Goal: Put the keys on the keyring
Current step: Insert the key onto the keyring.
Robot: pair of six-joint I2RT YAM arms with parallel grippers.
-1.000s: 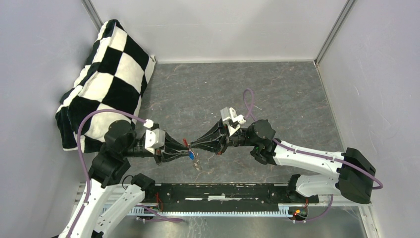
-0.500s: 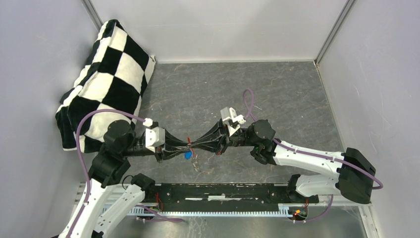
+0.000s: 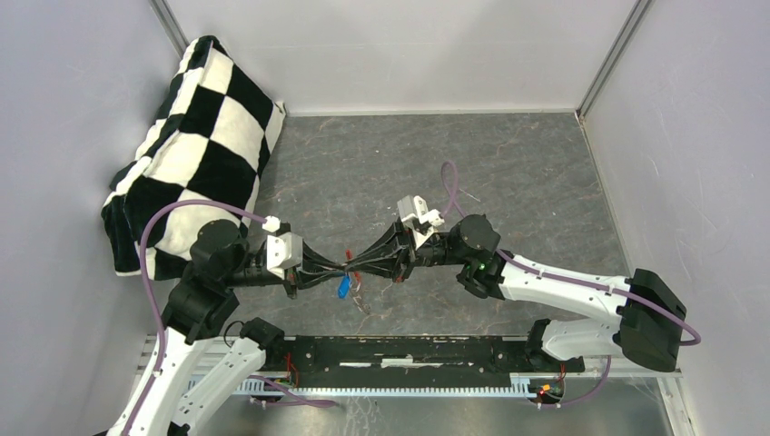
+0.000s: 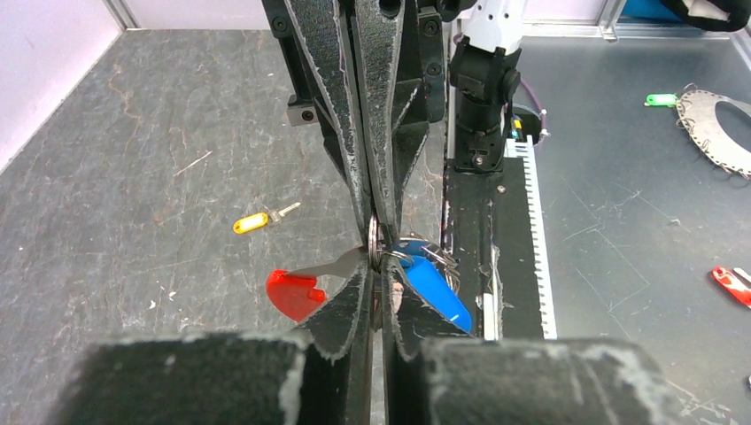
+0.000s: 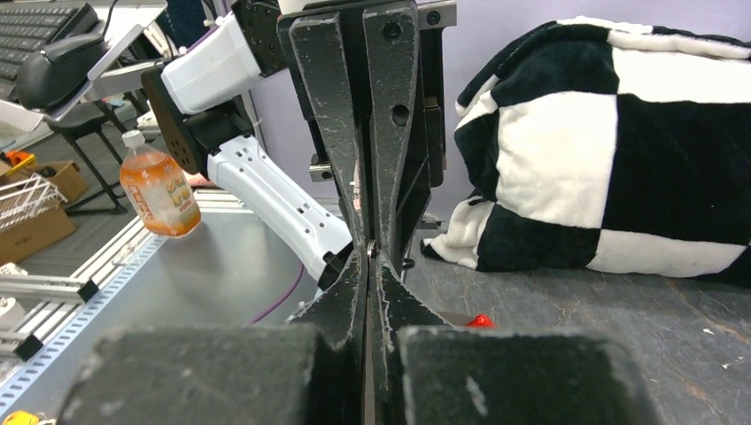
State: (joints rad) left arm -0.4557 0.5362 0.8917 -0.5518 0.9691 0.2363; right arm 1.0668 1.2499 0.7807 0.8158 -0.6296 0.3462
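Grey worktop below. Keyring looks thin, stiff, slippery: left fingers pinch its rim at six o'clock, right fingers at twelve.

Robotics laboratory, bench-top test cell. A grey stone-patterned tabletop is boxed in by plain pale walls and aluminium corner posts, with two robot arms bolted to a black mounting rail and fed by purple cables. Beyond the cell, ordinary workroom items are seen: a keyboard, a computer mouse, a cardboard box, a wire basket and a bottle of orange drink.
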